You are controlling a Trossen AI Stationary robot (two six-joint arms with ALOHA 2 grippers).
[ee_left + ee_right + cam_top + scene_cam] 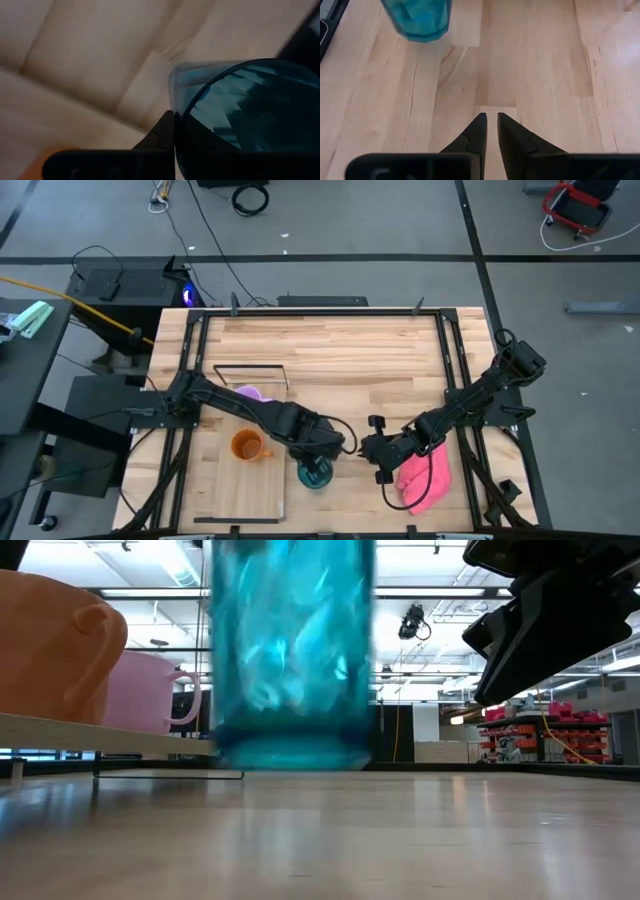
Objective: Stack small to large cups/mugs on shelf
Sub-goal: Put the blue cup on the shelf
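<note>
The shelf (235, 480) is taken as the landmark here. The orange mug (246, 446) is parked on it, with the lilac-purple mug (252, 393) just behind, toward the shelf's black wire frame (250, 376). A pink cloth (425, 480) is dumped on the tabletop (340, 350) well off to the shelf's right, past both grippers.

The teal-green cup (315, 473) is found upright just off the shelf's right edge, in the air above the bare table. The left gripper (322, 452) is moving right over it, and its fingers (165, 132) are clamped on the cup's rim, one finger outside the wall and one tucked inside.

The right gripper (489, 125) is hung between cup and cloth, nothing held, its fingers only a thin gap apart.
</note>
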